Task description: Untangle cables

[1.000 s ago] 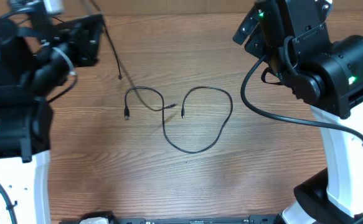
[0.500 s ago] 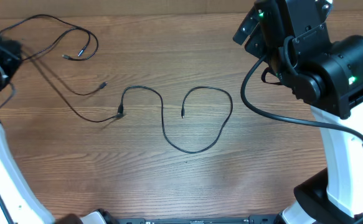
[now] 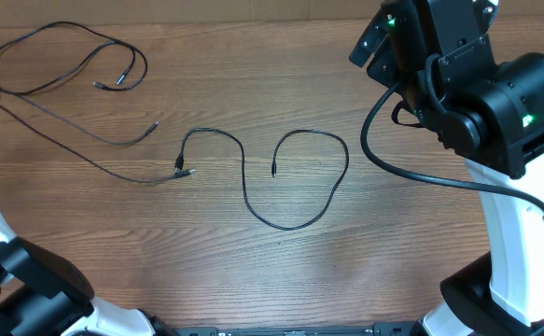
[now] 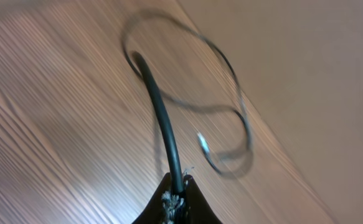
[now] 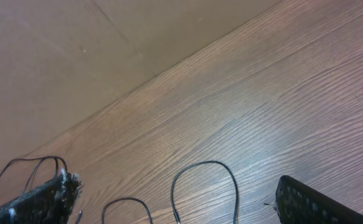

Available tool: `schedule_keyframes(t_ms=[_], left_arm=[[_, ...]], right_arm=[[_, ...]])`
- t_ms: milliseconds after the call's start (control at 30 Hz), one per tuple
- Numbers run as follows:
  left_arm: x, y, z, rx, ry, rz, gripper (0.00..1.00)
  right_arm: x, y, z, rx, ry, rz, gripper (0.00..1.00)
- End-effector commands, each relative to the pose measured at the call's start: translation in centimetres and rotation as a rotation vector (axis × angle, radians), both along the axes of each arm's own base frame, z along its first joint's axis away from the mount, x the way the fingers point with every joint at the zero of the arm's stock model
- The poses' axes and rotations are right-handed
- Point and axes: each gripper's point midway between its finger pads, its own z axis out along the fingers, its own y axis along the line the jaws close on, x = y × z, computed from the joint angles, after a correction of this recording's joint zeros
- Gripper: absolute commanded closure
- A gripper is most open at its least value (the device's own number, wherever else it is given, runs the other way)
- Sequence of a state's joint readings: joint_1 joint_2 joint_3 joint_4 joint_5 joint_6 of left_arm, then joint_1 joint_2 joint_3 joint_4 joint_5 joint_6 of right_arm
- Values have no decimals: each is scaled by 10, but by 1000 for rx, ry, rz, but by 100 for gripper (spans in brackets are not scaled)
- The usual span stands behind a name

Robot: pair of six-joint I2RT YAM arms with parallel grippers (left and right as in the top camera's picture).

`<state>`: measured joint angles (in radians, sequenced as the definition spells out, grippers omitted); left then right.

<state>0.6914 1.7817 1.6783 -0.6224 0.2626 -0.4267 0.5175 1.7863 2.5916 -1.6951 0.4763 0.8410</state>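
At the left edge of the table, the left end effector clamps one thin black cable. Another cable loops mid-table. The right end effector gapes wide over open woodgrain.

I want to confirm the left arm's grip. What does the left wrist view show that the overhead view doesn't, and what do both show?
Left wrist only: the left gripper pinched shut on a black cable. Overhead only: the middle cable curving across the table's centre, and the right arm. Both: the loop of cable with a silver tip, blurred in the wrist view.
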Motion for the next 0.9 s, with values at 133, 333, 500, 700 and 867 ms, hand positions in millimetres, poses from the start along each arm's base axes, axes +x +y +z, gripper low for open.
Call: schedule_keyframes(t_ms=[133, 333, 500, 700, 867], left_arm=[[12, 58, -20, 302, 103, -1, 96], [13, 80, -51, 306, 154, 43, 96], [-1, 100, -88, 316, 261, 41, 96], [-22, 106, -97, 314, 338, 35, 0], [-39, 87, -117, 192, 407, 25, 0]], right_arm=[[0, -3, 2, -10, -9, -8, 0], [0, -3, 2, -10, -9, -8, 0], [0, -3, 2, -10, -9, -8, 0], [0, -3, 2, -10, -9, -8, 0], [0, -3, 2, -10, -9, -8, 0]])
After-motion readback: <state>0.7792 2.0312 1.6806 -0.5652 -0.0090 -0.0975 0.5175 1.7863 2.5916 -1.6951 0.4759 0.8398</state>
